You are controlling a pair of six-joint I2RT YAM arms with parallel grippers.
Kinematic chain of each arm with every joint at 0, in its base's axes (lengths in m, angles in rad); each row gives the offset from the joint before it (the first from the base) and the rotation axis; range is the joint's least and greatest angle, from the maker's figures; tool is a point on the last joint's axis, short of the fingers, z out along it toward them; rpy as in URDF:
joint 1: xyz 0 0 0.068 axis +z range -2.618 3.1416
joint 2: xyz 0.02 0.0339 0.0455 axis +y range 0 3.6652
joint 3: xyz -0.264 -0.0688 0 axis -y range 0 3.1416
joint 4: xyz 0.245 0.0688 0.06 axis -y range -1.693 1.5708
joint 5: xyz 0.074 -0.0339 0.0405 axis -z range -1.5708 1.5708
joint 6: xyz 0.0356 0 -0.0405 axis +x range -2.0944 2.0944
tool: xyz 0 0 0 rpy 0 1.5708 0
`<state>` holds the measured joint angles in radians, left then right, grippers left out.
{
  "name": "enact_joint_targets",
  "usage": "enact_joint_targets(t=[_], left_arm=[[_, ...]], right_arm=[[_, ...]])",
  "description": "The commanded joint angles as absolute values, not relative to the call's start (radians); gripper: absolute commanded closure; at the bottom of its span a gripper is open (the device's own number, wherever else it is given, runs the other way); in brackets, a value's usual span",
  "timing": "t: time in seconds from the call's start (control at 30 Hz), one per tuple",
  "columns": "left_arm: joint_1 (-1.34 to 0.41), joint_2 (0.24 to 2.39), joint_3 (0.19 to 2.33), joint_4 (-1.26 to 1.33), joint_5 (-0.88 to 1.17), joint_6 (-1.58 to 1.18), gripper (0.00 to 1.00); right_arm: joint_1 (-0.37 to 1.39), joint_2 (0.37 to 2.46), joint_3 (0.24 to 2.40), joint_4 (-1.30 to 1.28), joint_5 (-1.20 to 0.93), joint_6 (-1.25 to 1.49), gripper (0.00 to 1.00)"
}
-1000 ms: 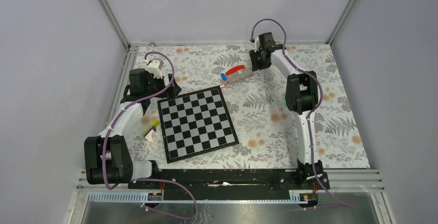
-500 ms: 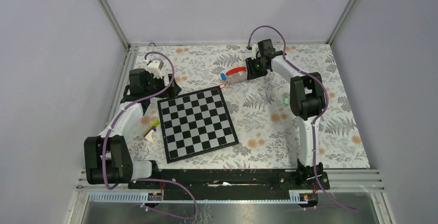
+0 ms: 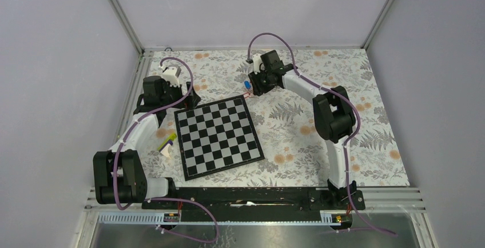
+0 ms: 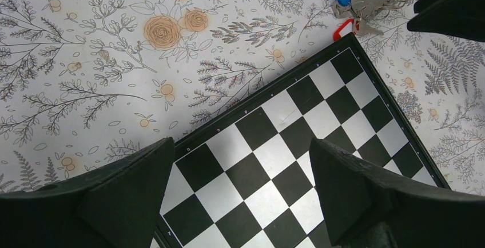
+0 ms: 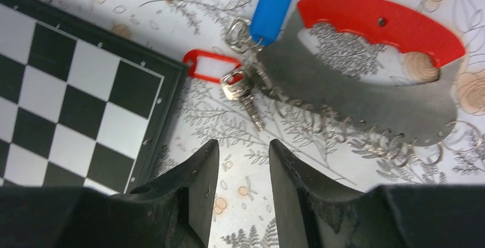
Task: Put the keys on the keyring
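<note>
Chessboard, keys just beside (right gripper near)

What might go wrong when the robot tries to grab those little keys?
The right hand is only partly open near the key, which lies bunched with the red tag and blue tag; it may pinch a tag instead. The chessboard edge sits close, so a finger might bump it.
</note>
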<state>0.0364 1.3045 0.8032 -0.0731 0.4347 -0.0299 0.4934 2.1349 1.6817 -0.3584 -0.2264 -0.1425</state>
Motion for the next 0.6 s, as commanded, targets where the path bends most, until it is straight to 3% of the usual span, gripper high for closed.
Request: enact_joint_targets(t=[0.0,0.57], left_arm=[[0.042,1.287,0.838,-0.041,0.453,-0.017,0.01],[0.043,1.315,0.839,-0.036,0.466,-0.020,0.01]], right_arm=[[0.477,2.183,1.755,-0.364,-0.192,-0.165,0.56],[0.477,2.281,1.828,-0.380,-0.163,-0.185,0.59]])
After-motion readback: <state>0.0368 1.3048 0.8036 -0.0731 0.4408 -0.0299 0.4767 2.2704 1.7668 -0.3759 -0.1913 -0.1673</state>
